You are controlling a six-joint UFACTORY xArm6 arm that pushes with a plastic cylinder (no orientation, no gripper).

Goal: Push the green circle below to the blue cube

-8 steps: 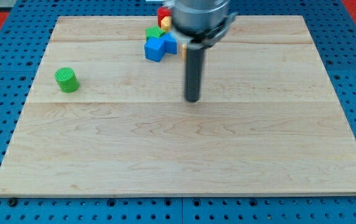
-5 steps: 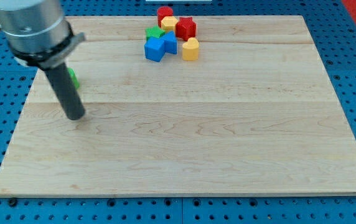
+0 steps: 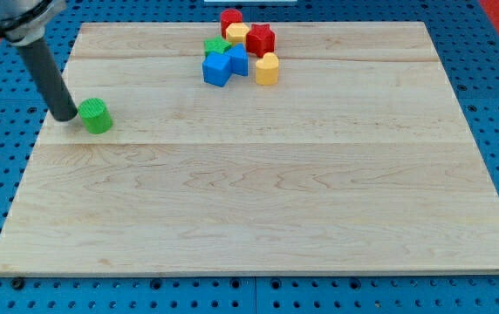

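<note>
The green circle (image 3: 96,115), a short green cylinder, stands on the wooden board at the view's left. My tip (image 3: 64,116) rests on the board just left of it, close to or touching its side. The blue cube (image 3: 217,69) lies near the view's top centre, far to the right of the green circle, in a cluster with other blocks.
Around the blue cube sit a second blue block (image 3: 237,60), a green block (image 3: 215,45), a yellow block (image 3: 267,69), another yellow block (image 3: 238,34), a red star-like block (image 3: 261,39) and a red block (image 3: 230,18). The board's left edge (image 3: 47,122) is near my tip.
My tip swept from the board's middle to the left, passed in front of the green circle, and now stands just left of it. The blocks have not visibly moved.
</note>
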